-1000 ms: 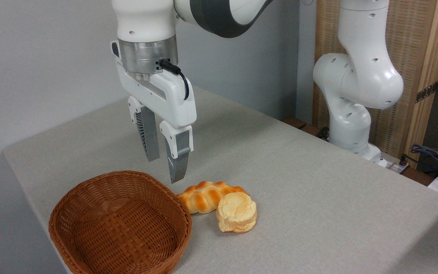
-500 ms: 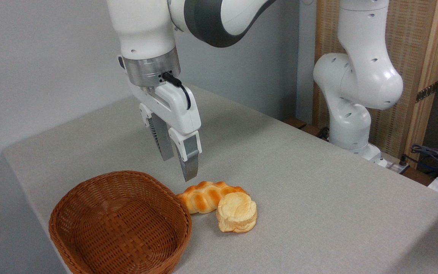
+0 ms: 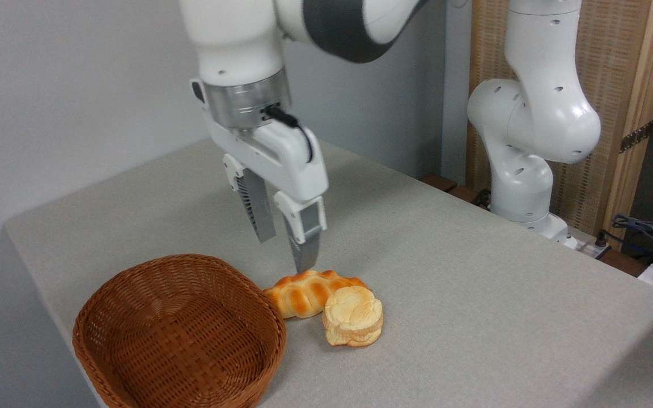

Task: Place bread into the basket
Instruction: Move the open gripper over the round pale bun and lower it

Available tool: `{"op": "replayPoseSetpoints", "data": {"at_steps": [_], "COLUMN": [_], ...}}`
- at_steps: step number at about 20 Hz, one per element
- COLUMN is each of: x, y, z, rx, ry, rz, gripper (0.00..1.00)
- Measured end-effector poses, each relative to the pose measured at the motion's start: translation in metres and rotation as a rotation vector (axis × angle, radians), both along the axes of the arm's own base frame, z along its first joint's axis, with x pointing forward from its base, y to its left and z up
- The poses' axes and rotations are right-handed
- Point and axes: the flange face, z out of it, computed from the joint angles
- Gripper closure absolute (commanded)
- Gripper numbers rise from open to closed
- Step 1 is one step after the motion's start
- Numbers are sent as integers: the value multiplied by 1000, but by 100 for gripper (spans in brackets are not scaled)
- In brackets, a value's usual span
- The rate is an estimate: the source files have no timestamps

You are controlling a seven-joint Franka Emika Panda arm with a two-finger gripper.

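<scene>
Small round pale-yellow bun (image 3: pixel 353 323): on grey table (image 3: pixel 474 294), touching orange-brown braided loaf (image 3: pixel 304 292) at its 10 o'clock. Brown woven wicker basket (image 3: pixel 179 334): at bun's 9 o'clock. White two-finger gripper (image 3: pixel 285 249): above loaf, parted, empty.

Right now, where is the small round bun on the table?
The bun lies on the grey table, low in the camera view, right of the wicker basket and against the front right end of the braided loaf.

arm (image 3: pixel 536 119): white shells, dark grey joint band
wrist: silver ring, black cable
fingers (image 3: pixel 304 232): grey, ribbed
</scene>
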Motion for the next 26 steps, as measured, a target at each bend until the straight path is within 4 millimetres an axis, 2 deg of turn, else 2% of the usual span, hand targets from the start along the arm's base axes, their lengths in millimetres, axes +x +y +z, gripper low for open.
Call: {"op": "replayPoseSetpoints", "data": {"at_steps": [3, 6, 8, 9, 12, 16, 18, 21, 24, 26], "x": [-8, -16, -21, -22, -20, -12, -9, -8, -11, -16], "y": [40, 79, 98, 101, 87, 25, 3, 1, 11, 19], "z": [17, 24, 27, 28, 30, 26, 18, 6, -8, -27], "rx": [-6, -12, -15, -16, -16, -11, -7, -8, 12, 53], "ry": [-32, -46, -51, -54, -57, -48, -35, -17, 12, 59], "rz": [71, 140, 172, 176, 149, 31, -38, -164, -233, -276], "gripper": [0, 0, 0, 0, 0, 0, 0, 0, 0, 0]}}
